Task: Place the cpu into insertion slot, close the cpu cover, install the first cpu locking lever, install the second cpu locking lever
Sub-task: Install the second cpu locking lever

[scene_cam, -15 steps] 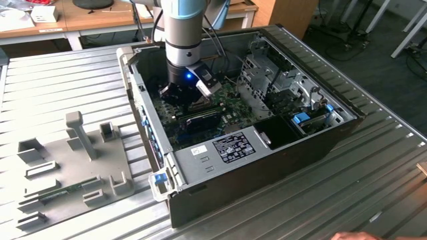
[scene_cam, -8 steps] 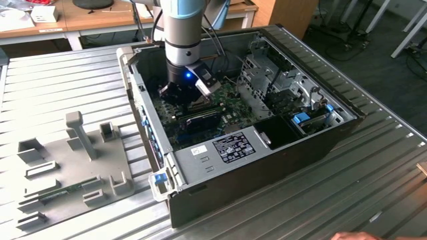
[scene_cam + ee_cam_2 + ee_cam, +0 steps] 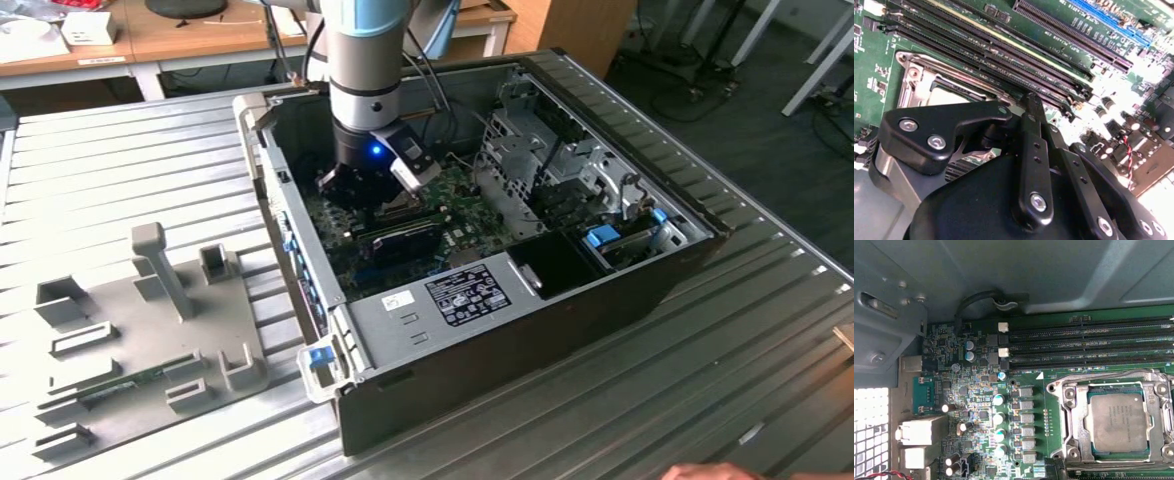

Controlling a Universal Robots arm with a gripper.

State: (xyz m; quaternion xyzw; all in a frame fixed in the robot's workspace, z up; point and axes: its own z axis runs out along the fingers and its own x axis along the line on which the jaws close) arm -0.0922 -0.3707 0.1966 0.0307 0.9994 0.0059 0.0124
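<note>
The cpu [image 3: 1116, 422], a silvery-tan square chip, lies flat in the insertion slot [image 3: 1070, 412] on the green board. The cpu cover [image 3: 1154, 386], a thin metal frame, lies down around the chip, whose top shows through the window. In the second wrist view the cpu [image 3: 949, 97] and the insertion slot's rim [image 3: 909, 75] sit just beyond the black gripper [image 3: 1030, 102], whose tip is low over the board at the socket's edge beside the memory slots. In the exterior view the gripper [image 3: 378, 205] reaches down into the open computer case, over the board. I can make out the locking levers along the frame's edges in the first wrist view.
The case's walls [image 3: 287, 215] close in around the board, with silver drive cages [image 3: 561, 170] at the exterior view's right. Long black memory slots [image 3: 1089, 345] run beside the socket. A grey fixture plate [image 3: 147, 330] with upright stands lies on the ribbed metal table. A hand [image 3: 707, 472] shows at the front edge.
</note>
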